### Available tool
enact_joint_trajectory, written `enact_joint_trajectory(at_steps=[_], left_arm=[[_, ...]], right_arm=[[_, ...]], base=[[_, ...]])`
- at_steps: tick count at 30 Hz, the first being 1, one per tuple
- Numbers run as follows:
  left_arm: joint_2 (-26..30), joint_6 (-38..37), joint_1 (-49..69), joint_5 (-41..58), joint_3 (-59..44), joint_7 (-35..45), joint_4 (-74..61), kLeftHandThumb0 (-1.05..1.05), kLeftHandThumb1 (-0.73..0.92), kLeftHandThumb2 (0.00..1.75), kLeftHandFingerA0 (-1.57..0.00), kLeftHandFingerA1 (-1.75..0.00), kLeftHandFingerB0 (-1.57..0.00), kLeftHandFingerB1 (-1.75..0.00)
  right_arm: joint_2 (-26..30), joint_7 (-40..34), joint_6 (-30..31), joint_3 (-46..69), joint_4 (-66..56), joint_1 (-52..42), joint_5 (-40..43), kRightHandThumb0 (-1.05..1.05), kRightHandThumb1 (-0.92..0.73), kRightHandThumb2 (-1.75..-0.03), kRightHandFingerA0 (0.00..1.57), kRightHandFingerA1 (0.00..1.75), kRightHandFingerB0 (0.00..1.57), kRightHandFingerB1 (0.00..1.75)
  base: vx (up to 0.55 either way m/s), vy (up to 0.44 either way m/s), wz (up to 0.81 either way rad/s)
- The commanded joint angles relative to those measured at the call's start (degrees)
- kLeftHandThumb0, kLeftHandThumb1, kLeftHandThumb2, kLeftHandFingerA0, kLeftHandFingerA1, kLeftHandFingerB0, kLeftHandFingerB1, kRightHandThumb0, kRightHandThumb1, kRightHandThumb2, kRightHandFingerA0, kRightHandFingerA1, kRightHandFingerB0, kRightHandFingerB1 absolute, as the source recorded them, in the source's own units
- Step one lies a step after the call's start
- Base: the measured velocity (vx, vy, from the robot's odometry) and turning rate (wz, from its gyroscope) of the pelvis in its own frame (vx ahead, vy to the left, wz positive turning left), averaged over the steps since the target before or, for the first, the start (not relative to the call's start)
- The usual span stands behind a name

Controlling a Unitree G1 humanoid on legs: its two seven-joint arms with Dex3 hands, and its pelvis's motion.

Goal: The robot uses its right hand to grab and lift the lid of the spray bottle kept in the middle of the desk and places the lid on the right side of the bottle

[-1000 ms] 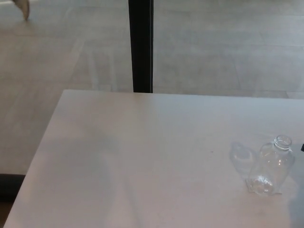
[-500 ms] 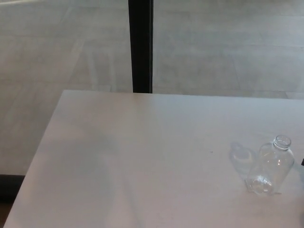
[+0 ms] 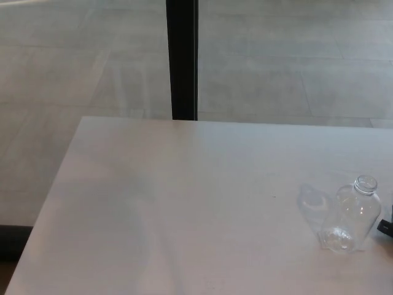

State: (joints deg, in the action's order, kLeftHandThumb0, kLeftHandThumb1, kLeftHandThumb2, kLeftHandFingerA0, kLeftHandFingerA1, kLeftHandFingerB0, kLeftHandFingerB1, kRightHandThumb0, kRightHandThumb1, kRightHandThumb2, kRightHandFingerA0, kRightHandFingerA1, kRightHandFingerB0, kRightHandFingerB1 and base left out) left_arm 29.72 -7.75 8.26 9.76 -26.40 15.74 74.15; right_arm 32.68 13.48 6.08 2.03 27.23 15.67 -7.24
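A small clear plastic bottle (image 3: 349, 218) stands on the white desk (image 3: 184, 203), close to its right side. Its neck (image 3: 366, 183) is open at the top, with no lid on it and none in sight. A faint shadow of the bottle (image 3: 313, 203) falls to its left. At the picture's right edge, just right of the bottle's lower half, a small black sliver of my right hand (image 3: 385, 227) shows. It is apart from the bottle. My left hand is out of the picture.
A black vertical post (image 3: 182, 58) rises behind the desk's far edge, with grey tiled floor (image 3: 295, 61) around it. A dark object (image 3: 12, 239) lies below the desk's left edge at the bottom left.
The black sliver at the right edge has moved down and slightly into the picture. A person's foot at the top left a second ago has gone. The bottle stays put.
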Motion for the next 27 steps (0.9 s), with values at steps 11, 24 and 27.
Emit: enact_joint_trajectory(at_steps=[11, 24, 27], left_arm=[[1.0, -0.5, 0.7, 0.9, -0.6, 0.1, 0.1, -0.76, 0.85, 0.65, -0.57, -0.54, -0.43, -0.41], [1.2, 0.0, -0.1, 1.0, -0.5, -0.1, -0.4, -0.75, 0.85, 0.65, -0.56, -0.54, -0.42, -0.41], [1.3, -0.1, -0.1, 0.5, 0.0, 0.3, -0.7, -0.77, 0.86, 0.66, -0.54, -0.54, -0.42, -0.40]], right_arm=[[12.7, 9.3, 7.3, 28.0, -18.7, -12.8, 13.5, -0.77, -0.65, -0.60, 0.13, 0.40, 0.21, 0.29], [12.0, -12.8, 12.2, 55.9, 4.0, -6.7, 18.1, -0.64, -0.56, -0.89, 0.36, 0.64, 0.13, 0.44], [8.2, -16.1, 12.1, 60.7, 7.1, -5.2, 22.4, -0.61, -0.67, -0.60, 0.17, 0.59, 0.12, 0.30]], base=[[0.00, 0.000, 0.00], [0.00, 0.000, 0.00], [0.00, 0.000, 0.00]])
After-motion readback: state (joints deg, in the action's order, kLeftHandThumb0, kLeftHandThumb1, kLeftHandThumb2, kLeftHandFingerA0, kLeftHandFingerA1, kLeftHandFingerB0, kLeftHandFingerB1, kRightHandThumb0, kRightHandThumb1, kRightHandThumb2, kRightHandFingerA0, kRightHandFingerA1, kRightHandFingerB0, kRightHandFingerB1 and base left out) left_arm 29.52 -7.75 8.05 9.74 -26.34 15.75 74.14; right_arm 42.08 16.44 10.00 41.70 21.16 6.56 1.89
